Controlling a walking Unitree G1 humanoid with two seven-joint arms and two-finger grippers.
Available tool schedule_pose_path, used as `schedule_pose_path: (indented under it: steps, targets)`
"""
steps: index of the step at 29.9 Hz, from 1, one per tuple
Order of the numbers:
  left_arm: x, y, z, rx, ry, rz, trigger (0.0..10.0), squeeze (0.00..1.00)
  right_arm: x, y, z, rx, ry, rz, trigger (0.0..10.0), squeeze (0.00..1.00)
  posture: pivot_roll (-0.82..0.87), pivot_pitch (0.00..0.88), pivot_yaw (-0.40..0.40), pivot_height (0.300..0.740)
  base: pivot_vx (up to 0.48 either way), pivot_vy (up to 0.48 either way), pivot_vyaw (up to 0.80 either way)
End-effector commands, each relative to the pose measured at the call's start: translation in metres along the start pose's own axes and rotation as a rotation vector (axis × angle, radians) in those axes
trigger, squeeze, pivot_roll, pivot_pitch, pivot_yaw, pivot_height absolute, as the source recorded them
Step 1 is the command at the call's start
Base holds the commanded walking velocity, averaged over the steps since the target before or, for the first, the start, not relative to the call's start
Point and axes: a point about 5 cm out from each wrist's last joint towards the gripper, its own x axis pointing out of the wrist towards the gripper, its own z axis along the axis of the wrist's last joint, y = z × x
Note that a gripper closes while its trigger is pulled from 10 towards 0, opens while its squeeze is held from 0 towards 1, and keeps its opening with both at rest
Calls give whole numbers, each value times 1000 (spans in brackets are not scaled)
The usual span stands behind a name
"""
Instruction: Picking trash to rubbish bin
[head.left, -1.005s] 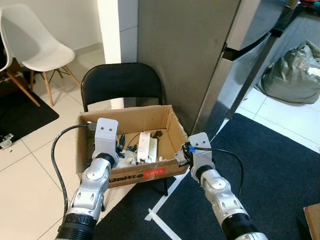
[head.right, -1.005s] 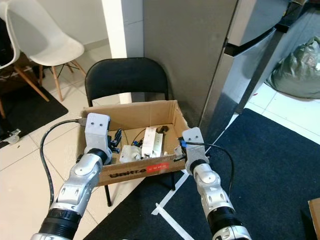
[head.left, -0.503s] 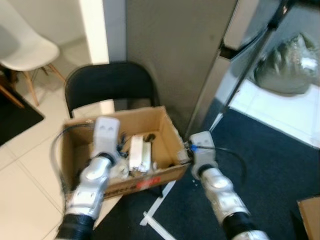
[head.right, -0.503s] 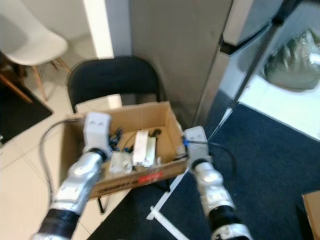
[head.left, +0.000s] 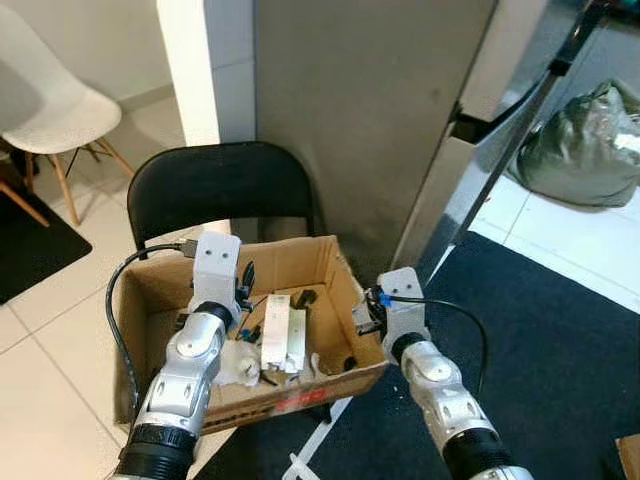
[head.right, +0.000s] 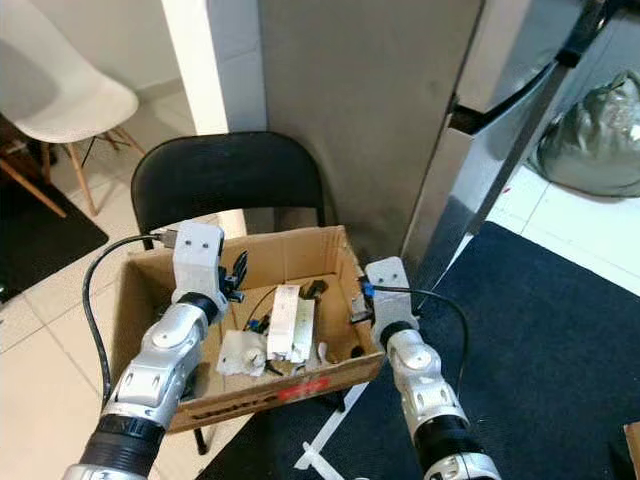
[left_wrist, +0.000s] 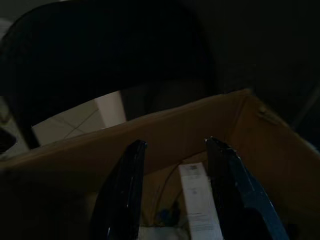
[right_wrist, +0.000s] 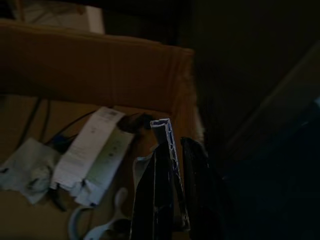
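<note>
An open cardboard box (head.left: 285, 398) rests in front of the backrest of a black folding chair (head.left: 220, 185). Inside lie a long white printed packet (head.left: 276, 335), crumpled white paper (head.left: 238, 365) and dark cables (head.left: 303, 297). My right gripper (head.left: 364, 312) is shut on a thin piece of trash by the box's right wall, and the piece's edge (right_wrist: 165, 131) shows pinched between its black fingers. My left gripper (head.left: 244, 284) reaches over the box's left part; its fingers (left_wrist: 131, 165) stand apart with nothing between them, above the packet (left_wrist: 196, 197).
A tall grey cabinet (head.left: 350, 110) and a fridge door (head.left: 510, 110) stand right behind the chair. A grey-green filled bag (head.left: 585, 140) lies at the far right on white tiles. Dark carpet (head.left: 560, 340) covers the right floor. A white chair (head.left: 45, 100) stands far left.
The whole view swung sideways with blur and settled; the box now sits lower in the picture. Both grippers keep their places at the box.
</note>
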Motion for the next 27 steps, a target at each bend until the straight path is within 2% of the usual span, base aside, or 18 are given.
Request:
schedule_pose_path:
  steps: [1,8,10,15,19,22,27]
  targets:
    - [-2,0,-7,16,27,0,10000,0,-2,-2,-5,1,18,-6,10000,0,6,116,-35,740,0,0,0]
    - [-1,0,-8,34,33,-14,10000,0,1,-1,-2,-15,7,-2,10000,0,6,116,-33,740,0,0,0]
    - [-1,-3,-14,99,56,-42,10000,0,6,1,-1,-26,14,15,10000,0,4,117,-34,740,0,0,0]
    - [-2,-4,-16,92,73,-49,10000,0,14,7,4,-39,11,51,10000,0,6,119,-45,740,0,0,0]
    - [-4,-9,-25,108,133,-83,10000,0,22,17,14,-38,-10,101,10000,0,2,120,-52,740,0,0,0]
    - [-9,-16,-37,132,210,-144,10000,0,30,30,18,-60,15,138,10000,0,7,121,-59,740,0,0,0]
    - [-14,-20,-47,139,282,-190,10000,0,34,42,23,-89,13,178,10000,0,13,123,-67,740,0,0,0]
